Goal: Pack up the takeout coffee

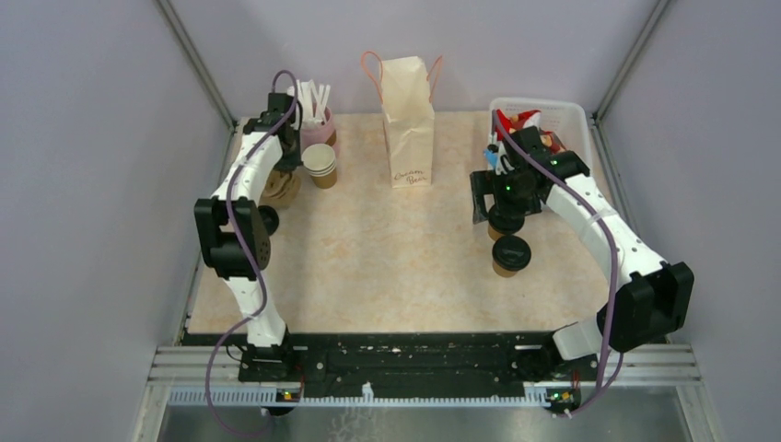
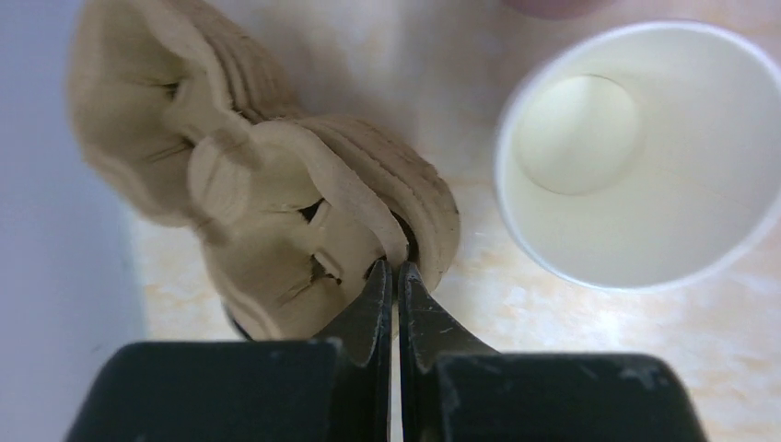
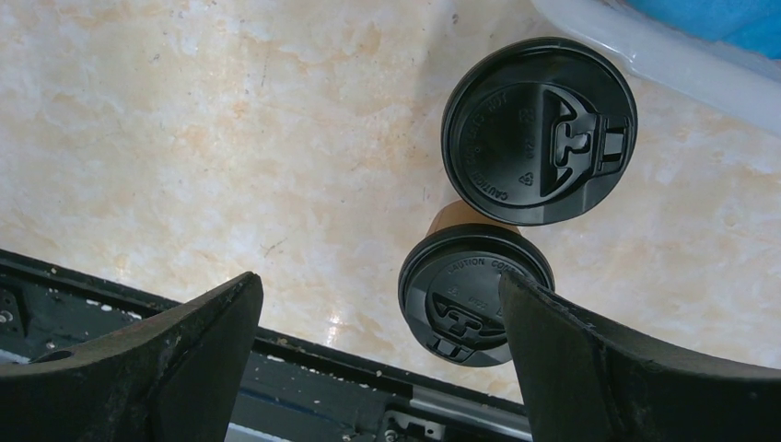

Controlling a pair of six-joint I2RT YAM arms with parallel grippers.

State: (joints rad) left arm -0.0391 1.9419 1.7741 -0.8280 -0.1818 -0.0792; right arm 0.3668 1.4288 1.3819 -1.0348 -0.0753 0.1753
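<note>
Two black-lidded cups below the wide right claw; one bag; left claw closed.

Mostly hidden under the right gripper in the top view: one lidded coffee cup, only part of its lid and brown side showing. Hidden there too, behind its own wrist: the left gripper. Cut off by the left wrist view's top edge and blurred: the stack of pulp carriers, nipped at its rim, contact in sight. Clipped at right: white-lined cup. Clipped in the right wrist view's corner: clear bin, blue contents unidentifiable. Too small to read: print on the paper bag.
</note>
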